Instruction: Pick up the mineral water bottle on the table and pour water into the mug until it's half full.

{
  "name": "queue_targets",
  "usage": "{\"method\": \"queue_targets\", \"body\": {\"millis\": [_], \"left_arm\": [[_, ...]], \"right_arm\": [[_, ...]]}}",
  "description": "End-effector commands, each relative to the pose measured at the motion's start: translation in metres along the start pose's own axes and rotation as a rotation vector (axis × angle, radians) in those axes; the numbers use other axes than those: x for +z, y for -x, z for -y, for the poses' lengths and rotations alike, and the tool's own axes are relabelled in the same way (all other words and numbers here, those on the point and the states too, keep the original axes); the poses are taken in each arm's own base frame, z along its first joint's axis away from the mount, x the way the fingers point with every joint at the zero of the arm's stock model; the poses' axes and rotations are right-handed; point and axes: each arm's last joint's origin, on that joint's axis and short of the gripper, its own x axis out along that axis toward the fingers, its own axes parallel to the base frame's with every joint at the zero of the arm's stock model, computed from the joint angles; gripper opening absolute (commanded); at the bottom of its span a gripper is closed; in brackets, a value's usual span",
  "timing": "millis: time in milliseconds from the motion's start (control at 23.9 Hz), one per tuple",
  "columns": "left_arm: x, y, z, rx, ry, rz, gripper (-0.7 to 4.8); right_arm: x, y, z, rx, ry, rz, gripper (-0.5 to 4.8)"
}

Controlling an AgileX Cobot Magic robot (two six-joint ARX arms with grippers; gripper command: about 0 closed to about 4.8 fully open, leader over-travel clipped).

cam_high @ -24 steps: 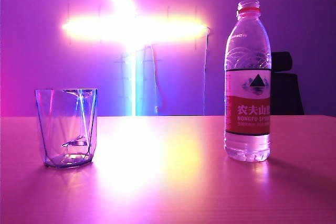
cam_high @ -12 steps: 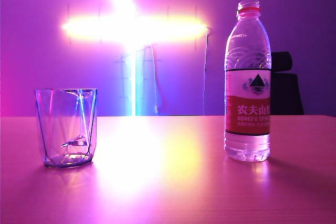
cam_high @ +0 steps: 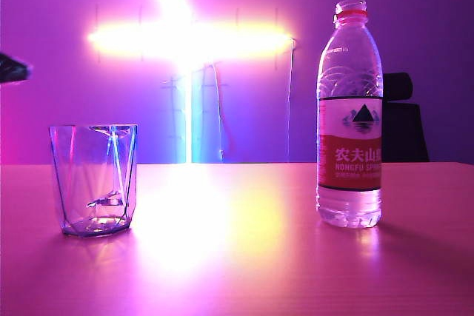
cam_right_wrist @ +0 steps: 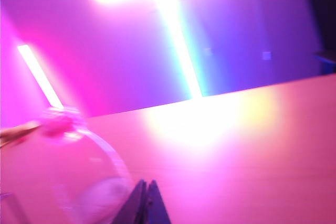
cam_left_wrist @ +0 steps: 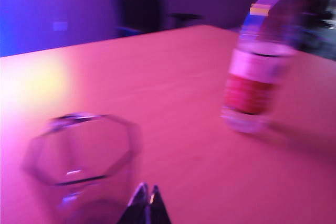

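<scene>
- The table [cam_high: 244, 257], washed pink-orange under purple light, filled the foreground of the exterior view, with a bright glare patch across its middle.
- The mug [cam_high: 94, 180], a clear faceted tumbler, stood upright on the left of the table, apparently empty apart from reflections.
- The bottle [cam_high: 349, 116] stood upright on the right, well apart from the mug, its mouth open above a red neck ring and its red-and-white label facing the camera.
- In the blurred left wrist view, the left gripper [cam_left_wrist: 146, 199] hung just beside the mug [cam_left_wrist: 81, 166], its two dark fingertips pressed together and grasping nothing; the bottle [cam_left_wrist: 257, 72] stood farther off across the table [cam_left_wrist: 173, 87].
- In the right wrist view, the right gripper [cam_right_wrist: 146, 195] was likewise clenched on nothing, its tips meeting close beside the bottle [cam_right_wrist: 79, 166], whose shoulder and open neck showed blurred; the table [cam_right_wrist: 252, 145] stretched beyond.
- A dark object [cam_high: 13, 69] poked in at the left edge of the exterior view above the mug; it was the left gripper.
- A dark chair [cam_high: 404, 127] stood behind the bottle.
- On the far wall, a light cross [cam_high: 189, 38] blazed yellow-white.
</scene>
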Motion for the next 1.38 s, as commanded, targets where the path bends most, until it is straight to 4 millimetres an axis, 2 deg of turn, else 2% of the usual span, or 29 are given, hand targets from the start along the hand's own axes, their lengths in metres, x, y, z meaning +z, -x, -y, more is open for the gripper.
{"method": "queue_targets", "body": {"millis": [42,126,209,251,293,419,628,879,1088,1381], "left_arm": [[0.0,-0.001,0.008,-0.078,-0.001,-0.016,-0.02],[-0.001,-0.002,0.008,-0.083,-0.002,-0.029,-0.02],[-0.003,-0.003,0.009,-0.083,-0.003,-0.053,-0.02],[-0.003,-0.004,0.009,-0.083,-0.004,-0.061,-0.02],[-0.004,-0.004,0.009,-0.083,-0.004,-0.064,-0.02],[-0.004,-0.004,0.009,-0.082,-0.004,-0.064,-0.02],[-0.004,-0.004,0.009,-0.082,-0.004,-0.064,-0.02],[-0.004,-0.004,0.009,-0.082,-0.004,-0.064,-0.02],[-0.004,-0.004,0.009,-0.082,-0.004,-0.064,-0.02],[-0.004,-0.004,0.009,-0.082,-0.004,-0.064,-0.02]], "right_arm": [[0.029,0.005,-0.013,0.036,-0.019,-0.073,-0.05],[0.036,0.005,-0.017,0.088,-0.038,-0.086,-0.03],[0.036,0.001,-0.018,0.15,-0.039,-0.126,0.89],[0.03,-0.003,-0.016,0.143,-0.013,-0.182,2.18],[0.025,-0.006,-0.013,0.137,0.017,-0.234,3.12],[0.02,-0.016,-0.011,0.201,0.086,-0.297,4.74],[0.006,-0.04,-0.015,0.268,0.15,-0.371,4.79],[-0.031,-0.078,-0.035,0.27,0.274,-0.449,4.79],[-0.055,-0.104,-0.031,0.235,0.279,-0.417,4.79],[-0.082,-0.121,-0.027,0.253,0.206,-0.39,4.79]]}}
